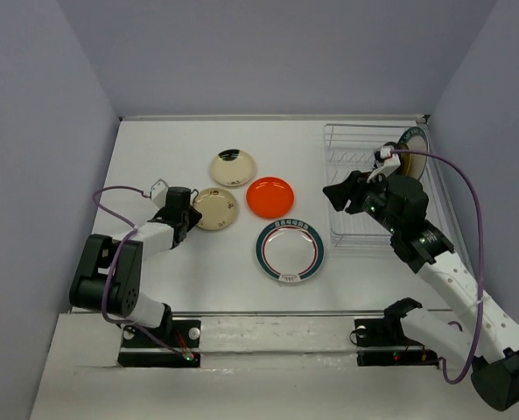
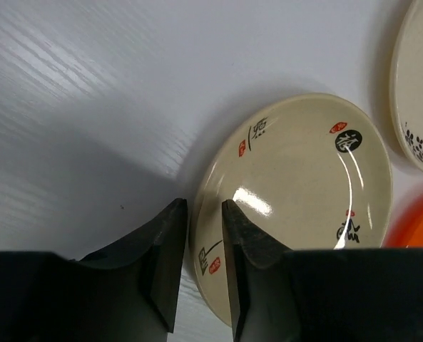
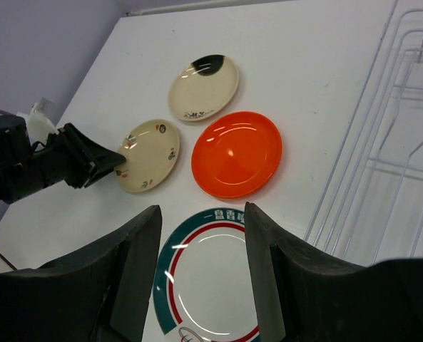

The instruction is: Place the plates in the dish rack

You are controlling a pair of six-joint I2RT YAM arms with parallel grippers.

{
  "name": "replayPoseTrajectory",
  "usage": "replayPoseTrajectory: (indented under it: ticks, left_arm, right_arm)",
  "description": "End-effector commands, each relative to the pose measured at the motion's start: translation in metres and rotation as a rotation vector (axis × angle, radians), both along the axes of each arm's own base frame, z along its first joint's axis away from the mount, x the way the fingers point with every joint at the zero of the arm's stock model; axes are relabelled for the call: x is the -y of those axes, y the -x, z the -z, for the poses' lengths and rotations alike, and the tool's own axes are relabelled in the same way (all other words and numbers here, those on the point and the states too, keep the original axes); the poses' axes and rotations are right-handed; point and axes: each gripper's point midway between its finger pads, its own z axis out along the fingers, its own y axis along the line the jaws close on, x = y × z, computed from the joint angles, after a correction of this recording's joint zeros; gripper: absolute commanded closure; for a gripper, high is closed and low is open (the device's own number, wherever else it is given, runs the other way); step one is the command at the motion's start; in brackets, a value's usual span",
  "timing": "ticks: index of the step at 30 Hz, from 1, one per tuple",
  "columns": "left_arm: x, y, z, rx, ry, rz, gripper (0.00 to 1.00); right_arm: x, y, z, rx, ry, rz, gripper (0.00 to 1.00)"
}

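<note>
I see the left gripper [image 2: 204, 208] low on the white table [image 1: 154, 157], at the edge of a round cream plate with small red and black marks [image 2: 297, 178]. Its two black fingers [image 2: 165, 263] are close together. One is outside the plate's rim and one is over the inside. I cannot tell if they are squeezing the rim. The plate lies flat.

Just behind it lies another round cream plate with a black patch [image 1: 233, 167]. Beside both is a shiny orange-red round plate [image 1: 270, 196]. Nearer the arms lies a white round plate with a dark teal band [image 1: 290, 250].

The right gripper [image 3: 202, 235] hangs in the air over the left side of the dish rack. Its fingers are wide apart and hold nothing.

The white wire dish rack [image 1: 351, 166] sits on the right side of the table. At its far right end a plate with a dark rim [image 1: 415, 140] stands on its edge. The right arm hides part of it.
</note>
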Motion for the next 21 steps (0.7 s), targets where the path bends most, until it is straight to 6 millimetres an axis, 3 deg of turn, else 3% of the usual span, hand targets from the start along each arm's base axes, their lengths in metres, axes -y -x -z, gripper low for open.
replayPoseTrajectory:
  ticks: [1, 6, 9, 12, 13, 14, 15, 18, 19, 21]
  left_arm:
    - [-0.004, -0.015, -0.01, 0.068, 0.002, -0.034, 0.65]
    - [-0.014, -0.012, -0.012, 0.089, -0.006, -0.069, 0.94]
    - [-0.017, -0.008, -0.016, 0.101, 0.001, -0.075, 0.94]
    - [-0.016, -0.003, -0.037, 0.152, 0.018, -0.071, 0.94]
    - [-0.016, -0.003, -0.06, 0.215, 0.033, -0.066, 0.94]
    - [-0.015, 0.003, -0.066, 0.224, 0.04, -0.054, 0.94]
    - [-0.014, 0.006, -0.091, 0.291, 0.053, -0.046, 0.94]
    - [-0.017, 0.02, -0.117, 0.333, 0.034, -0.024, 0.94]
    - [-0.016, 0.026, -0.139, 0.399, 0.041, -0.007, 0.94]
    - [-0.01, 0.037, -0.161, 0.451, 0.046, 0.051, 0.94]
  right_arm:
    - [-0.009, 0.0, -0.008, 0.033, -0.031, -0.037, 0.45]
    - [-0.017, 0.001, -0.005, 0.007, -0.052, -0.072, 0.45]
    - [-0.024, 0.003, -0.002, -0.014, -0.061, -0.102, 0.43]
    - [-0.037, 0.007, 0.004, -0.057, -0.069, -0.166, 0.39]
    - [-0.04, 0.008, 0.005, -0.07, -0.081, -0.18, 0.38]
    - [-0.048, 0.009, 0.008, -0.085, -0.082, -0.203, 0.35]
    - [-0.055, 0.012, 0.011, -0.103, -0.089, -0.227, 0.33]
    - [-0.075, 0.017, 0.012, -0.124, -0.1, -0.286, 0.25]
    - [-0.082, 0.016, 0.02, -0.151, -0.097, -0.296, 0.23]
    - [-0.101, 0.017, 0.018, -0.145, -0.108, -0.338, 0.21]
